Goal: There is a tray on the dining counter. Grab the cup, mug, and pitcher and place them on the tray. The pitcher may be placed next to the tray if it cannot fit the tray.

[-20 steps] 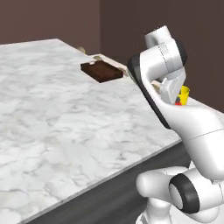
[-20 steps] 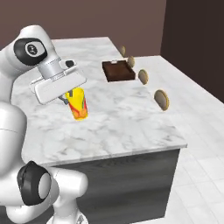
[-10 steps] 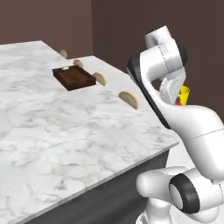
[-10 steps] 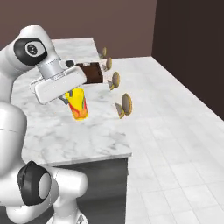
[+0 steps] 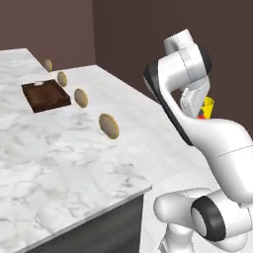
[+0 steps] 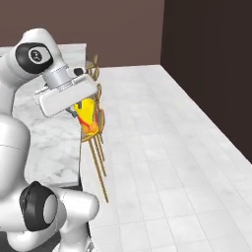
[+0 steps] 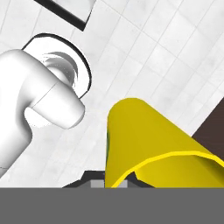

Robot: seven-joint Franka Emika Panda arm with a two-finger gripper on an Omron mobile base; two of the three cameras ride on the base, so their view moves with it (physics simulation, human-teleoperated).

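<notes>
My gripper (image 6: 81,116) is shut on the yellow cup (image 6: 87,112), which hangs tilted in the air beyond the dining counter's (image 5: 59,148) end. From the left base view, the cup (image 5: 208,105) peeks out behind my forearm, with the gripper (image 5: 200,111) mostly hidden. The hand view has the cup (image 7: 148,144) lying across the lower right, above the white floor tiles. The dark brown tray (image 5: 45,95) sits far back on the marble counter, well away from the cup. The mug and the pitcher are out of view.
Several round tan stools (image 5: 109,125) line the counter's right edge; their thin wooden legs (image 6: 98,157) stand just behind the cup. White tiled floor (image 6: 162,162) spreads to the right, up to a dark brown wall (image 6: 211,59).
The base has moved, so the whole scene has shifted: the counter and tray slid left and the floor came into view. The cup stays in my shut gripper.
</notes>
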